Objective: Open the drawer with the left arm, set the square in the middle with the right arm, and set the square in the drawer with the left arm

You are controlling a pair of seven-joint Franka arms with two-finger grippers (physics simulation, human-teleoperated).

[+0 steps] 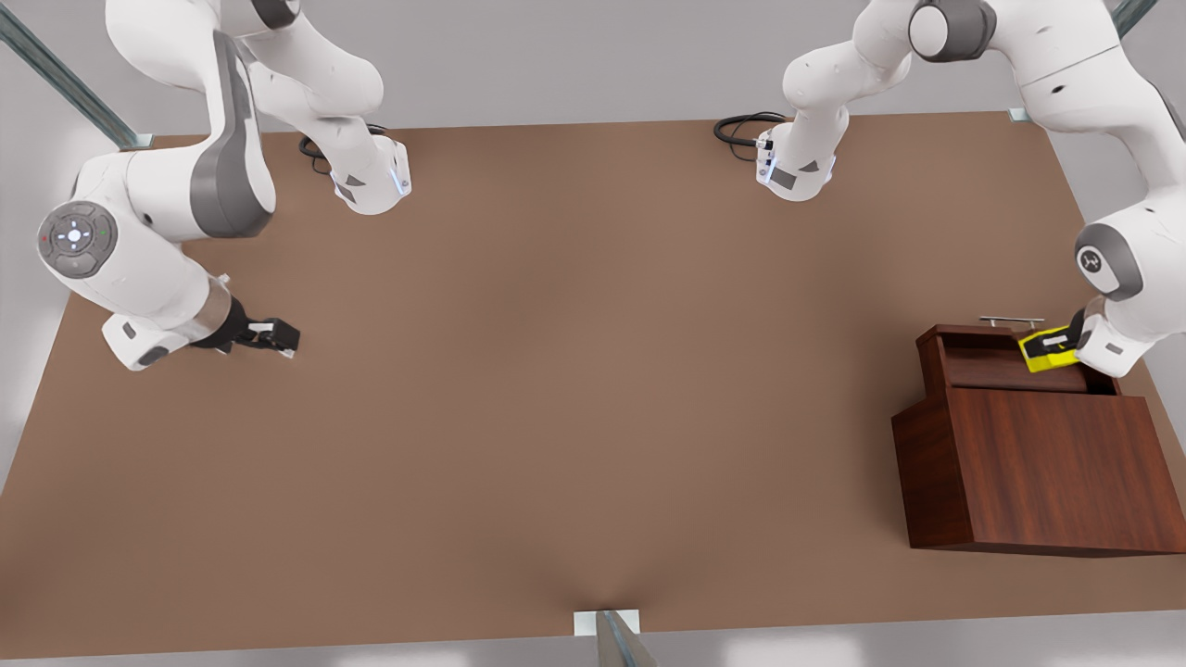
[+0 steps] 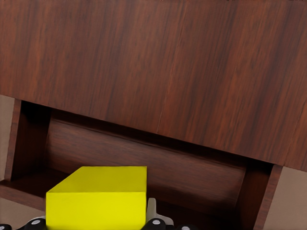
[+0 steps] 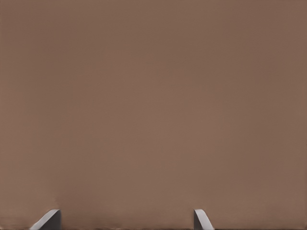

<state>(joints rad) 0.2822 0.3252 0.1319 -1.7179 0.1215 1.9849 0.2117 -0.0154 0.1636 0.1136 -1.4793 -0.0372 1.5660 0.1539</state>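
The left pincer [image 1: 1052, 346] grips the yellow square [image 1: 1047, 351] above the open drawer [image 1: 1010, 369] near the desk [image 1: 556, 389] edge. The right pincer [image 1: 275, 336] hovers spread wide over bare desk by the opposite edge.

square [image 1: 1048, 350] over open drawer [image 1: 1010, 369] – front view's right, table [image 1: 556, 389]

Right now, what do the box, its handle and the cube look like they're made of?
Box: dark reddish-brown wood, grain streaks, slight sheen, likely varnished. Handle: thin silver bar, apparently metal. Cube: flat bright yellow, no texture; plastic or painted, unclear. Left gripper holds it over the open drawer; right gripper waits, open.
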